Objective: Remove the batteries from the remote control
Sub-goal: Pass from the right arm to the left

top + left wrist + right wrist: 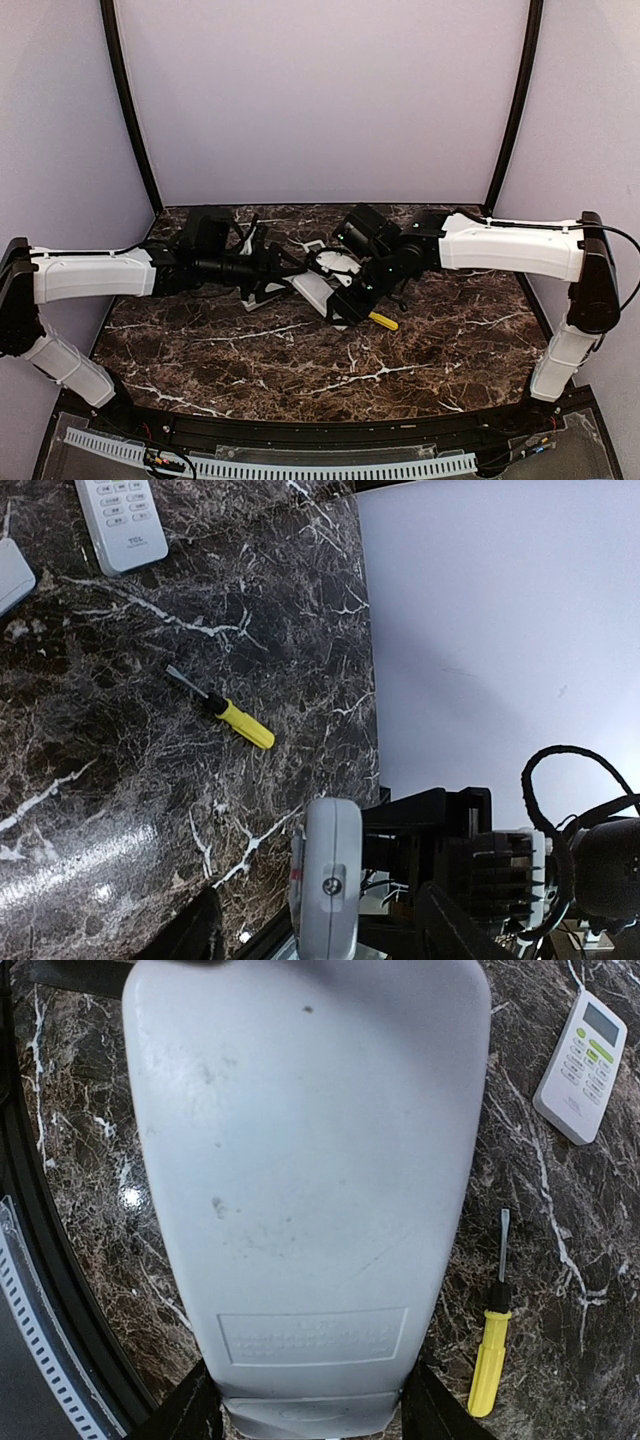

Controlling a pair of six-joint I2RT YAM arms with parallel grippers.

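A pale grey plastic remote back [310, 1190] filled the right wrist view, its top cut off by the upper edge. In the left wrist view a white buttoned remote [125, 525] was cropped at the top, and a red sliver [295, 882] on the grey remote's edge was too small to identify.

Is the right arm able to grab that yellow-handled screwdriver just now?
Probably not yet: its claw is shut on the large pale grey remote control. The yellow-handled screwdriver lies uncovered on the dark marble table nearby.
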